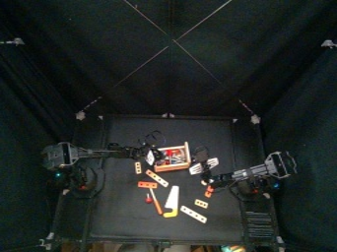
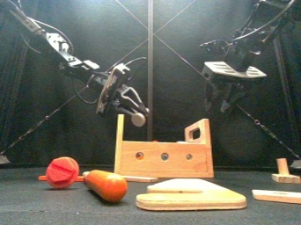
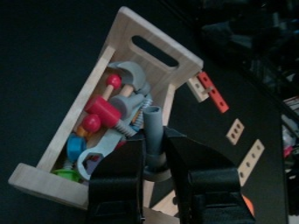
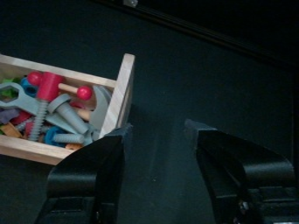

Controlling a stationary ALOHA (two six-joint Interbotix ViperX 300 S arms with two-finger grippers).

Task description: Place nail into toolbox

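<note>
The wooden toolbox [image 1: 171, 154] stands mid-table, holding several coloured toy tools. My left gripper [image 3: 152, 144] hangs just above the box's open top [image 3: 138, 26] and is shut on a grey nail [image 3: 151, 122], which is held head down, with its tip up. In the front view the left gripper [image 2: 129, 105] holds the nail [image 2: 139, 118] above the box's left end [image 2: 165, 158]. My right gripper [image 4: 158, 157] is open and empty, raised beside the box's end wall [image 4: 122, 87]. It also shows in the front view [image 2: 223, 92].
A screwdriver with an orange handle [image 2: 104, 185] and a red disc [image 2: 62, 169] lie front left. A wooden saw [image 2: 188, 195] lies in front of the box. Orange strips with holes [image 1: 194, 213] and a yellow piece [image 1: 172, 200] lie on the table's near half.
</note>
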